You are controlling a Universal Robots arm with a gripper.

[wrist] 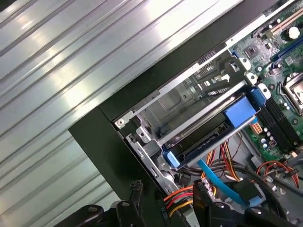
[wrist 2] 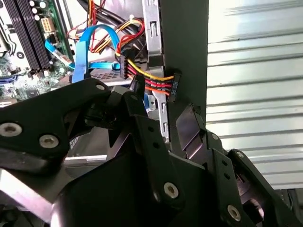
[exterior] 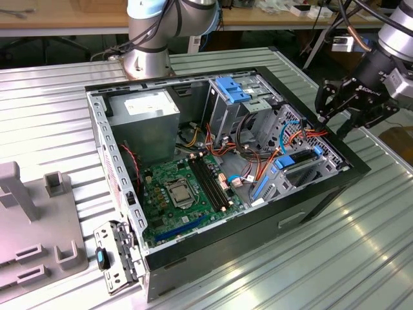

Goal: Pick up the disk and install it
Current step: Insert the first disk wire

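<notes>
A ribbed metal table (exterior: 335,258) carries an open computer case (exterior: 310,206), with a workbench along the far side of the room. At the exterior view's right, the gripper (exterior: 332,124) hangs just above the case's right-hand wall. Its fingers are spread apart with nothing between them. In the second wrist view the gripper (wrist 2: 161,101) has one finger inside the case and one outside, either side of the wall edge. A bundle of red, orange and yellow power wires (wrist 2: 154,80) ends in a black plug just beside it.

The disk (exterior: 298,163) lies below the gripper and a little toward the exterior view's left, inside the case, in the lower bay of the metal drive cage (exterior: 284,123). In the first wrist view the disk (wrist: 239,114) stands on edge. Its blue carrier rails run along the cage, and its long axis is roughly level and parallel to the case's near wall. It looks seated in the bay, though I cannot tell whether it is fully home.

Further out, a fixed blue bracket (exterior: 235,89) tops the cage on the far side. The motherboard (exterior: 184,194) fills the case floor to the left, with the power supply (exterior: 145,116) beyond it. A grey fixture (exterior: 29,219) rests well apart at the table's left edge, and the arm's base (exterior: 150,39) stands on the far side.
</notes>
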